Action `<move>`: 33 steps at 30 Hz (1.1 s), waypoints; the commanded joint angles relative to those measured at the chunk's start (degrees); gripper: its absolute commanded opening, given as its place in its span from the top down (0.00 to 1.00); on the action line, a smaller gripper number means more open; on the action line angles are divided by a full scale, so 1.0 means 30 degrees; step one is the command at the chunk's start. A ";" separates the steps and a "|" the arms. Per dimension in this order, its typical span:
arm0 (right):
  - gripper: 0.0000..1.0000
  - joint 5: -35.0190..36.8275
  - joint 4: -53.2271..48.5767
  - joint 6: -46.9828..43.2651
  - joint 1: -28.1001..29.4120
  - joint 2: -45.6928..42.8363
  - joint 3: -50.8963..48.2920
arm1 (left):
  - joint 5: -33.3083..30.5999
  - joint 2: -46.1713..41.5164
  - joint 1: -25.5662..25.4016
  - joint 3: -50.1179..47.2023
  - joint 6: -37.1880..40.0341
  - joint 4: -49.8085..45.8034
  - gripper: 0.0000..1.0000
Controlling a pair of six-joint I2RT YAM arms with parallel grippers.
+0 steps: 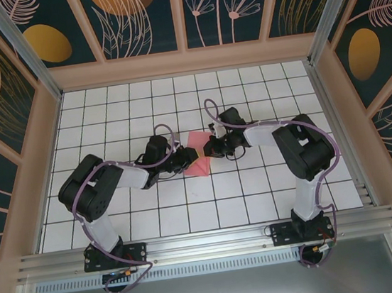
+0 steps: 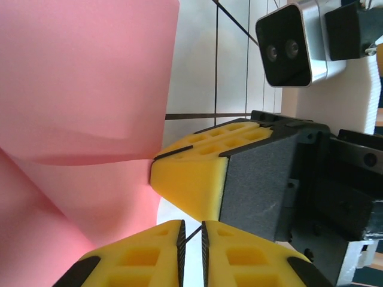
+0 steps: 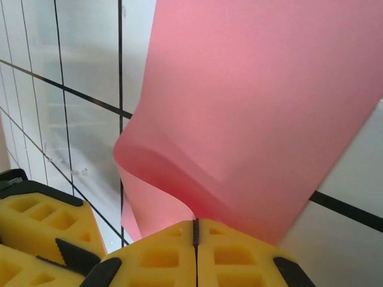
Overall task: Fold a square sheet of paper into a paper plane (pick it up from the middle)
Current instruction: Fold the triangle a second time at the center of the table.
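The pink square sheet of paper (image 1: 199, 157) is lifted at the table's middle and bent into a curl; no paper plane is in view. My right gripper (image 1: 209, 147) is shut on the sheet's edge, and its closed yellow tips (image 3: 195, 230) pinch the curled paper (image 3: 257, 107). In the left wrist view those same right fingers (image 2: 197, 170) hold the sheet (image 2: 84, 89) at a crease. My left gripper (image 2: 191, 239) sits just beside them, with its jaws a narrow gap apart and only table showing between them. Its fingers (image 3: 42, 218) appear at lower left in the right wrist view.
A white gridded tabletop (image 1: 258, 189) lies inside a walled enclosure with patterned panels (image 1: 137, 18). An aluminium rail (image 1: 208, 241) runs along the near edge. Both arms reach inward and meet at the centre, close together.
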 commanded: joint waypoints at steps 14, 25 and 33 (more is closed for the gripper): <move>0.92 0.1438 -0.0578 -0.0401 -0.0212 -0.1003 -0.0605 | 0.0784 0.1080 -0.0257 0.0866 -0.0024 0.0427 0.82; 0.92 0.1775 -0.0542 -0.0318 -0.0252 -0.0925 -0.0625 | 0.0878 0.1401 -0.0340 0.1095 0.0115 0.0244 0.82; 0.92 0.1830 -0.0436 -0.0221 -0.0234 -0.0802 -0.0658 | 0.0950 0.1702 -0.0337 0.1346 0.0228 0.0007 0.83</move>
